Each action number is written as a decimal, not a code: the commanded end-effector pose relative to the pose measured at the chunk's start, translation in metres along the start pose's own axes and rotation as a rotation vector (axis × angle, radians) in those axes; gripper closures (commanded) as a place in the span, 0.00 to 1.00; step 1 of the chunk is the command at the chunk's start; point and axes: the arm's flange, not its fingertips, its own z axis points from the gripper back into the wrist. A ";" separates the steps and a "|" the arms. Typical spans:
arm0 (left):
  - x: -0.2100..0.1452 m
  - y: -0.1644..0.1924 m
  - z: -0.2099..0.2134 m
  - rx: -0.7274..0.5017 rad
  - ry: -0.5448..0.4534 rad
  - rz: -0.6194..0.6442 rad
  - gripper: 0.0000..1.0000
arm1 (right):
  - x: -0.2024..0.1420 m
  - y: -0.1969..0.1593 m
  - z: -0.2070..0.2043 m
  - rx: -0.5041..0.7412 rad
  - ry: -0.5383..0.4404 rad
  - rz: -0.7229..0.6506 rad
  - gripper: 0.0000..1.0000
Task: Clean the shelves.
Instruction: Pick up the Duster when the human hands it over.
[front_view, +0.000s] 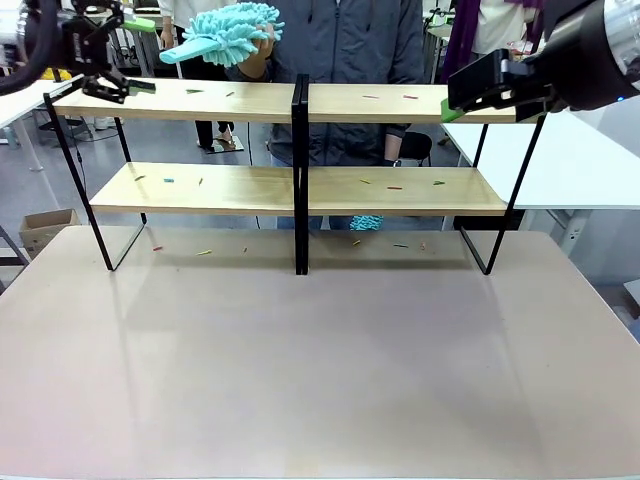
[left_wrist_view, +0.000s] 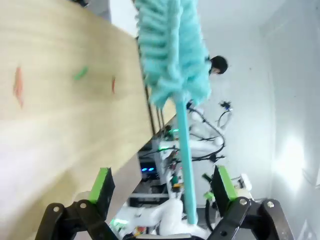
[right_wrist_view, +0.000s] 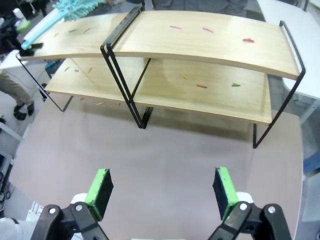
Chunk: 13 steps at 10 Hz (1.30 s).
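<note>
The shelves (front_view: 250, 190), a wide two-tier rack of long light-wood boards in a thin black metal frame, stand across the upper half of the front view, on the far part of the beige tabletop (front_view: 320, 380). Small red, green and yellow scraps (front_view: 388, 187) lie scattered on both boards and on the tabletop beneath. Behind the rack, at top centre, a person's hand (front_view: 258, 55) holds a fluffy teal duster (front_view: 225, 30) above the upper board, its thin handle pointing left and slightly down. There the left gripper (front_view: 140, 56) hangs over the board's left end with its fingers wide apart. In the left wrist view the handle runs between the green pads (left_wrist_view: 102, 184), not clamped. The right gripper (front_view: 455, 100) sits at the upper right, by the top board's right end. Its wrist view shows the fingers apart with nothing between them. A white table (front_view: 590, 160) stands at the right edge, and a cardboard box (front_view: 45, 228) sits on the floor at the left.
</note>
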 end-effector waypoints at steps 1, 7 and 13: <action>0.008 -0.019 -0.019 -0.053 -0.023 0.003 0.00 | 0.000 0.000 -0.001 0.002 -0.001 0.000 0.00; 0.001 -0.014 -0.033 -0.048 0.093 -0.092 0.59 | 0.000 0.000 -0.001 0.002 -0.001 0.000 0.00; -0.002 -0.017 -0.035 -0.006 0.023 -0.147 1.00 | 0.000 0.000 -0.001 0.002 -0.001 0.000 0.00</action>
